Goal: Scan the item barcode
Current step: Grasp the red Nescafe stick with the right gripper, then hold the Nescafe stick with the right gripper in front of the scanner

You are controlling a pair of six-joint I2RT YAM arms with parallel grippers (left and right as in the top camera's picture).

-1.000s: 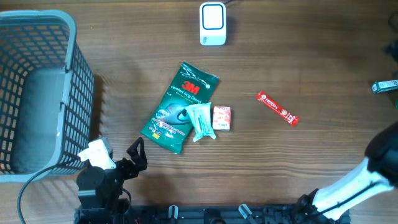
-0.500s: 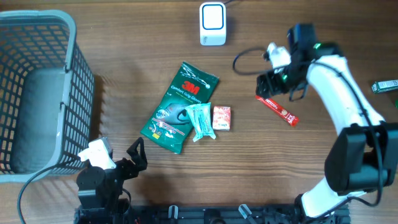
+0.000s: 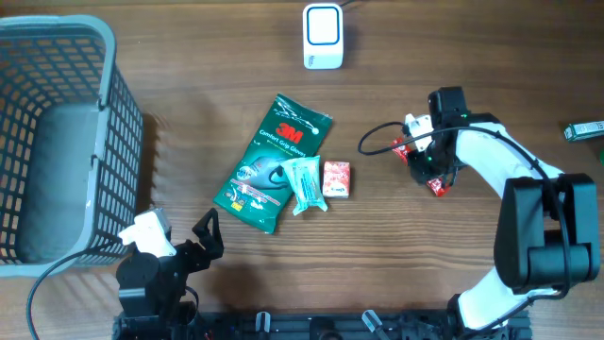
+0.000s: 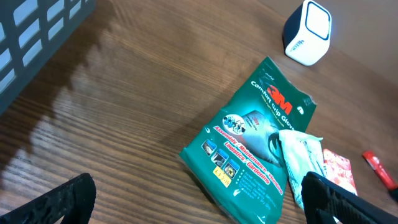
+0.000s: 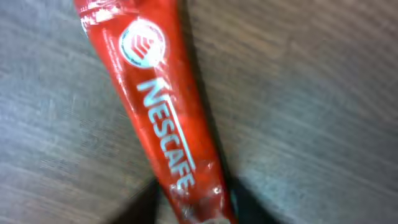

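A red Nescafé stick [image 5: 158, 106] lies on the wooden table; in the overhead view only its ends [image 3: 438, 185] show from under my right gripper [image 3: 425, 164]. In the right wrist view that gripper [image 5: 196, 208] is closing on the stick's lower end, with a blurred dark finger [image 5: 146, 205] at each side. The white barcode scanner [image 3: 323, 36] stands at the table's far edge, apart from the stick. My left gripper [image 4: 199, 205] rests open near the front edge, holding nothing, its fingertips [image 4: 68, 199] spread wide short of the green 3M glove pack [image 4: 261, 143].
The green 3M pack [image 3: 269, 165], a pale teal sachet [image 3: 307, 184] and a small red-and-white box [image 3: 337, 178] lie mid-table. A grey basket [image 3: 106, 85] fills the far left. A small object [image 3: 585, 131] sits at the right edge.
My right arm swung in from the right, came down over the red stick and is closing its jaws on it. The left arm has not moved.
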